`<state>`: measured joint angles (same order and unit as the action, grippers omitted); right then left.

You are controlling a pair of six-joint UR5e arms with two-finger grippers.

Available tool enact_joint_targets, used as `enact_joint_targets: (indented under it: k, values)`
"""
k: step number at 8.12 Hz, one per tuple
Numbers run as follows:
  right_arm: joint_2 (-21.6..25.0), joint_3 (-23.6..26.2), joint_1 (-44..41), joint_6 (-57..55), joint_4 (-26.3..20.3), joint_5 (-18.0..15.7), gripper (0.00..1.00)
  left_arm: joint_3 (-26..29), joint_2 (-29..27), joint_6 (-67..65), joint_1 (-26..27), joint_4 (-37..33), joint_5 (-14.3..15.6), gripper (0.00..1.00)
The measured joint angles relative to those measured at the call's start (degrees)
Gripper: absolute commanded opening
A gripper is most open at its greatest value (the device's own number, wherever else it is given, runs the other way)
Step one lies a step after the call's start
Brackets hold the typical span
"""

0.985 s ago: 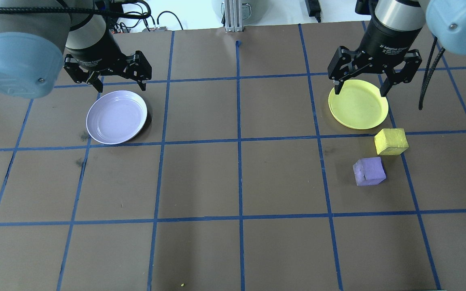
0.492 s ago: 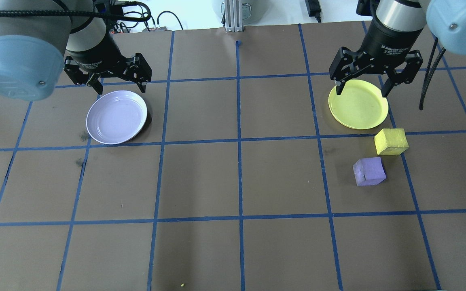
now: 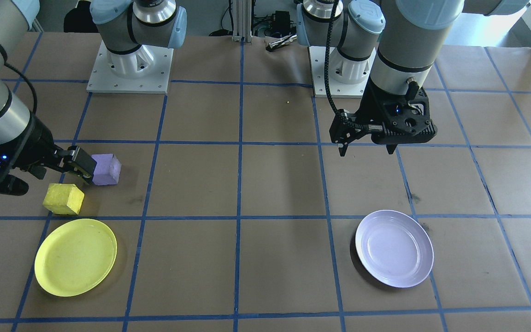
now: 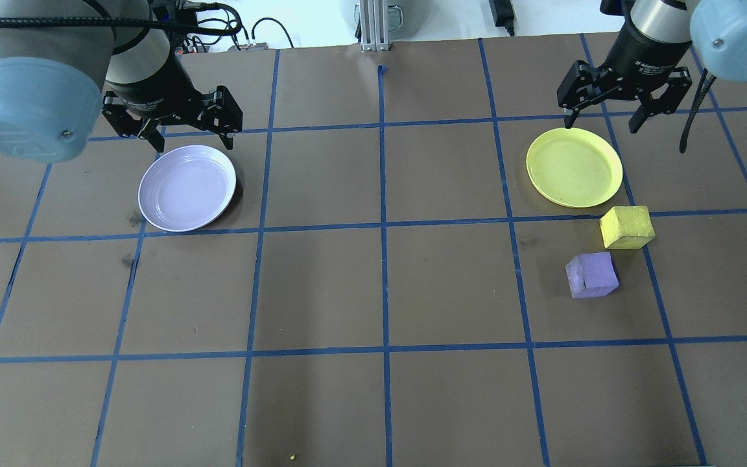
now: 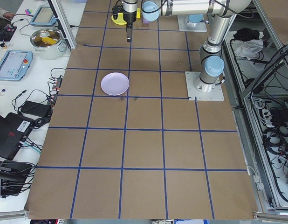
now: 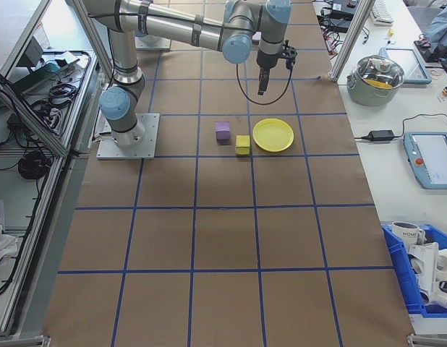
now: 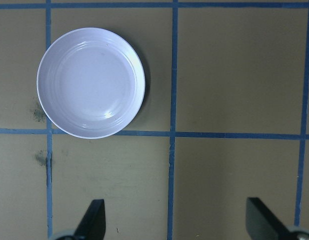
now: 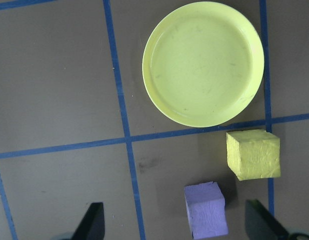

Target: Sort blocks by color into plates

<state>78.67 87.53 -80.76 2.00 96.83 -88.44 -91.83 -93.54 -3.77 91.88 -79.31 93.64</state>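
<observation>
The yellow block point(image 4: 627, 227) and the purple block point(image 4: 591, 274) rest on the table close together, just on the near side of the yellow plate point(image 4: 574, 167). Nothing lies in that plate, nor in the lavender plate point(image 4: 187, 188) on the left. My right gripper point(image 4: 602, 123) hangs open in the air by the yellow plate's far rim, holding nothing. Its wrist view looks down on the yellow plate point(image 8: 203, 62), the yellow block point(image 8: 253, 154) and the purple block point(image 8: 206, 210). My left gripper point(image 4: 190, 139) hovers open and empty at the lavender plate's point(image 7: 91, 82) far edge.
Brown paper with a blue tape grid point(image 4: 383, 224) covers the table. Both arm bases point(image 3: 129, 69) stand on the robot's side. A lidded pot point(image 6: 380, 76), tablets and cables lie beyond the table's ends.
My right gripper has drifted up and to the right in the overhead view, off the yellow plate's far rim. The left gripper, the blocks and the plates have stayed put.
</observation>
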Motion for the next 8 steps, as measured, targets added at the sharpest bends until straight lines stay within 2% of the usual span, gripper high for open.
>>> enact_joint_targets:
  k: [2, 4, 6, 8]
  values:
    - [-5.8, 0.0, 3.8, 3.3, 6.2, 0.3, 1.00, 0.0, 0.0, 0.0, 0.0, 0.0, 0.0, 1.00]
    - [-10.4, 0.7, 6.1, 5.4, 8.2, 0.0, 1.00, 0.0, 0.0, 0.0, 0.0, -0.2, -0.1, 1.00]
    - [-11.9, 3.3, 6.8, 7.3, 8.6, -3.3, 1.00, 0.0, -0.1, 0.0, 0.0, -0.2, -0.1, 1.00]
    - [-12.0, 8.0, 7.0, 8.6, 10.0, -7.5, 1.00, 0.0, -0.1, 0.0, 0.0, -0.2, 0.0, 1.00]
